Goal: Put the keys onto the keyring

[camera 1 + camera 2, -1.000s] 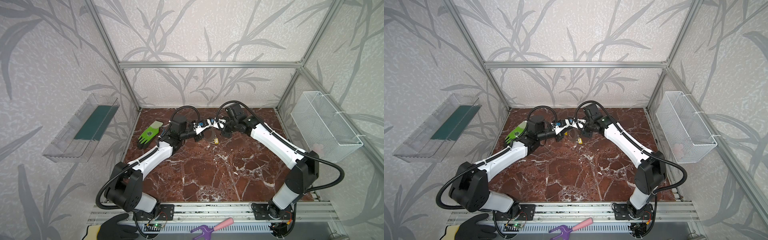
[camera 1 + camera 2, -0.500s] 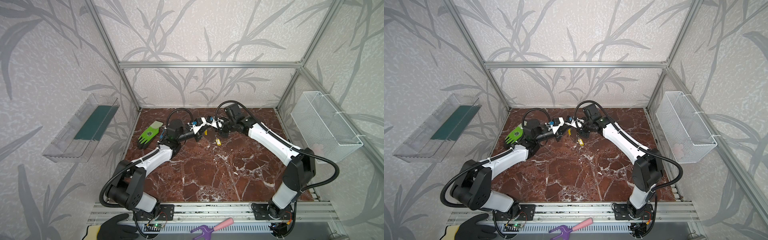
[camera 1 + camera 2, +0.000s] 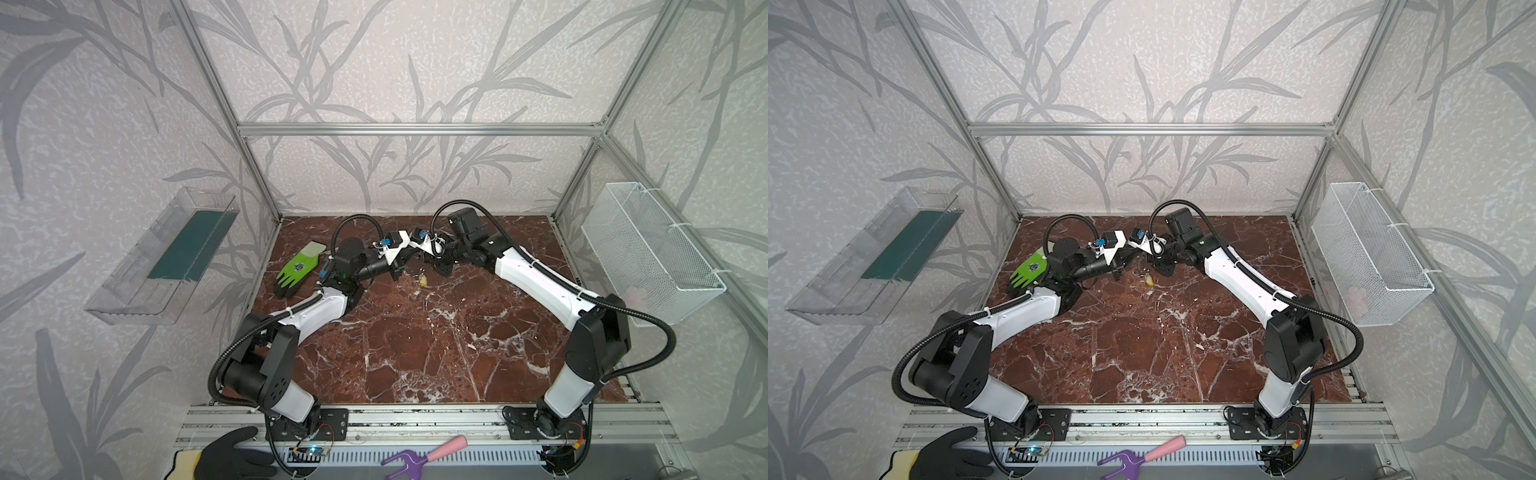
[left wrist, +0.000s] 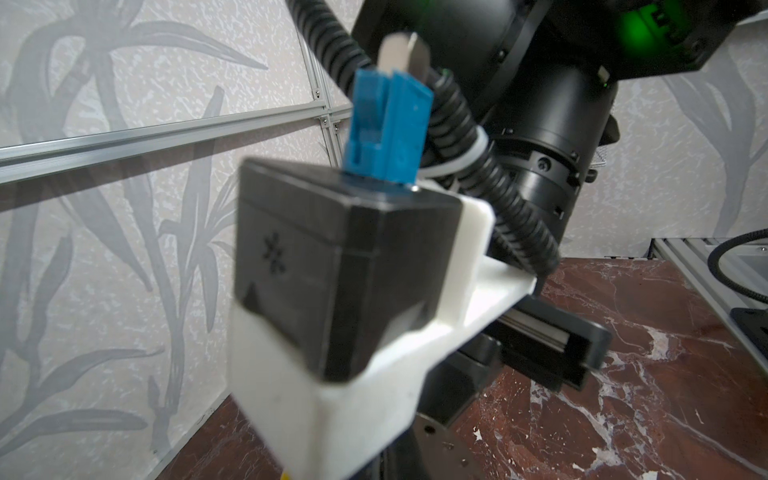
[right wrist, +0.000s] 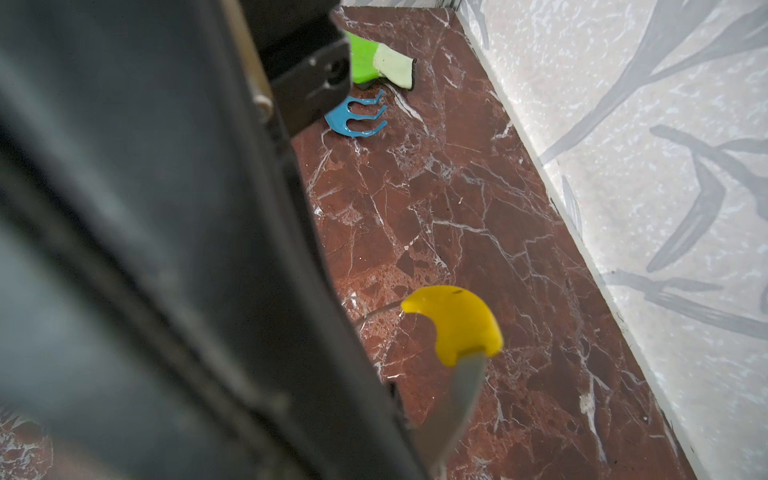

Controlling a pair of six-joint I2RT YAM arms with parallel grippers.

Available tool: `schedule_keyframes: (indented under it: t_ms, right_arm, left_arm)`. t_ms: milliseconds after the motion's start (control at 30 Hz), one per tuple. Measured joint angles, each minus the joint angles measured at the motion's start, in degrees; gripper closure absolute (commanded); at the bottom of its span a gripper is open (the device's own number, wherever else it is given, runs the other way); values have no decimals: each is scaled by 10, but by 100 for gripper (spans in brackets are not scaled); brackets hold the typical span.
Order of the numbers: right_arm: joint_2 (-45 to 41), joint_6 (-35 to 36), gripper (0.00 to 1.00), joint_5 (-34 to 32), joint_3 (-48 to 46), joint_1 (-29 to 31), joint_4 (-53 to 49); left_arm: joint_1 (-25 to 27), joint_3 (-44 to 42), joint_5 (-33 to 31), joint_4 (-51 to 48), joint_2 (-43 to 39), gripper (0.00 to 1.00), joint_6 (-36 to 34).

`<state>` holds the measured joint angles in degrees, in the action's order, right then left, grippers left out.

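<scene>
Meeting near 12 o'clock edge of marble table (image 3: 415, 353): left gripper (image 3: 397, 271) and right gripper (image 3: 441, 266), tips near each other. Right fingers are clamping grey part of keyring (image 3: 423, 281); yellow segment (image 5: 453, 324) is hanging at 6 o'clock from tips. Left fingers are pressing together; held thing not visible. Keys are not showing clearly. Green glove (image 3: 297, 270) is lying at 9 o'clock of left gripper.

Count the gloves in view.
2: a green glove on the table, rear left; a black glove past the front rail, left. More may be hidden.
</scene>
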<state>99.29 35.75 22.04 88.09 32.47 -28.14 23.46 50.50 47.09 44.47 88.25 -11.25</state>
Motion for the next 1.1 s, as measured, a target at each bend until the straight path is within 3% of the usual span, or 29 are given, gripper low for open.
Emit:
schedule_keyframes:
  t_ms: [433,1100]
  right_arm:
    - [-11,28,100,-69,18,-6,-64]
    - [4,93,98,-172,85,20,-138]
  left_arm:
    - [0,10,-41,-138,-13,100,-113]
    - [13,27,-52,-169,-17,100,-153]
